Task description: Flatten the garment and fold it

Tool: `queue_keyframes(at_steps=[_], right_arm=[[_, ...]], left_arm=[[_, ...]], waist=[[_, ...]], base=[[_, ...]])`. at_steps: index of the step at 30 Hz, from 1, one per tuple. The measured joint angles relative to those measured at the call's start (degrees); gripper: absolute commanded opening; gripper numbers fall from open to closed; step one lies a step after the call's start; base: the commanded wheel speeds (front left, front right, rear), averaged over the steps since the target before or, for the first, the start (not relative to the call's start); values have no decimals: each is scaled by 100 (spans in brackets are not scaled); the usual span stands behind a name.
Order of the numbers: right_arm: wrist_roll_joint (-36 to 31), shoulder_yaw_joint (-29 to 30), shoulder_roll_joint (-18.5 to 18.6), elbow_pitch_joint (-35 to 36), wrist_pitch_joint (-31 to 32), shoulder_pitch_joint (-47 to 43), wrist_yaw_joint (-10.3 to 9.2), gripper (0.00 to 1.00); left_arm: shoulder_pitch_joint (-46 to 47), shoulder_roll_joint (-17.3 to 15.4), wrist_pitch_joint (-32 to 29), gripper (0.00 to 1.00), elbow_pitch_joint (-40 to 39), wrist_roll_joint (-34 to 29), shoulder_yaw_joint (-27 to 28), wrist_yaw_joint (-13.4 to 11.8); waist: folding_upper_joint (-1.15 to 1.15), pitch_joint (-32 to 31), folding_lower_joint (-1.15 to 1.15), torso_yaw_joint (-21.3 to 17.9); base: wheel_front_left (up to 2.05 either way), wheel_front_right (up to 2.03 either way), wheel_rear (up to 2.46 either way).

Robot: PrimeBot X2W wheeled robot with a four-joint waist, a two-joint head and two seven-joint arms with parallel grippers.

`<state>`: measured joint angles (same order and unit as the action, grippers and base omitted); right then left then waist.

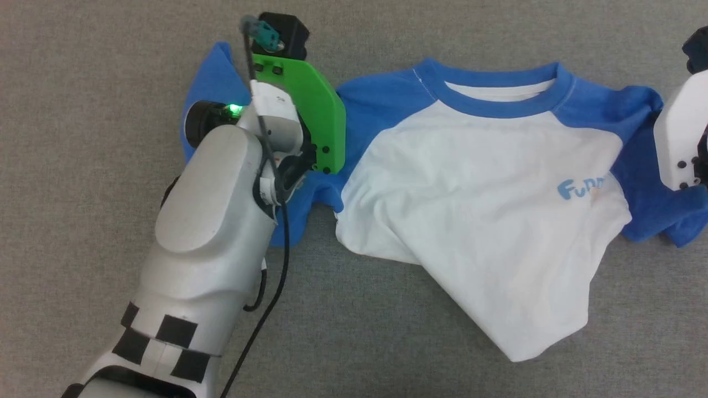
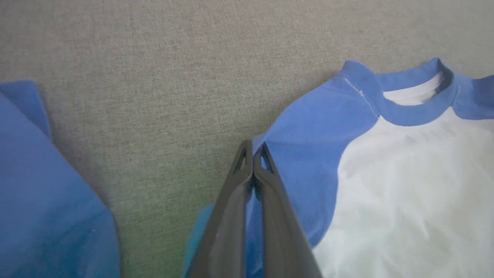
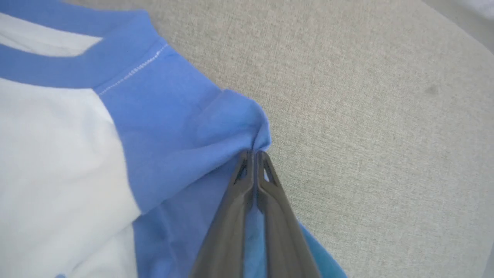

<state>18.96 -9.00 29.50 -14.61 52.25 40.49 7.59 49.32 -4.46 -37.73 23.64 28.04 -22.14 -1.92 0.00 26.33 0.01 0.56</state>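
Grey woven surface (image 1: pixel 83 166) beneath rumpled garment (image 1: pixel 475 210)

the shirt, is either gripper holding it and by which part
Both hold the garment: the left gripper pinches the edge of the left sleeve, the right gripper the bunched edge of the right sleeve.

The setting reads as a robotics test station rather than a home or shop: the work surface (image 1: pixel 83 221) is a flat expanse of grey woven cloth with the garment (image 1: pixel 487 221) spread on it. The left arm (image 1: pixel 210 221) carries a green plastic bracket (image 1: pixel 318 110), black-and-white checker markers (image 1: pixel 166 337) and an exposed black cable (image 1: pixel 286 243). The wider room cannot be determined.
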Motion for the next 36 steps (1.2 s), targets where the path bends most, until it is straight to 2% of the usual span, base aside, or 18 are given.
queue_keyframes(at_steps=[8,12,18,27,32,36], right_arm=[[398,170,-182,179,-347,235,0,0],[699,369,-524,158,-515,683,-1,0],[559,641,-969,-266,-845,1736,-1,0],[-171,1196,-1808,-1324,-1815,3725,-1,0],[-502,1456,-2132,-1709,-2652,4680,-1,0],[-714,1514,-2232,-2105,-3203,5165,-1,0]], left_arm=[[37,-8,814,0,-33,400,543,-21],[486,-212,1308,0,-8,196,714,-138],[1480,-512,1615,0,220,-90,865,-288],[3092,-833,2292,0,787,-731,815,-500],[3947,-892,3142,0,1003,-972,806,-565],[4385,-910,3925,0,1207,-1074,862,-568]], waist=[[0,-499,0,-56],[0,-804,0,-81],[0,-1034,-1,-144],[0,-654,-1,-231],[0,-357,-1,-292],[0,-110,-1,-343]], base=[[0,0,0],[0,0,0],[0,0,0],[0,0,0],[0,0,0],[0,0,0]])
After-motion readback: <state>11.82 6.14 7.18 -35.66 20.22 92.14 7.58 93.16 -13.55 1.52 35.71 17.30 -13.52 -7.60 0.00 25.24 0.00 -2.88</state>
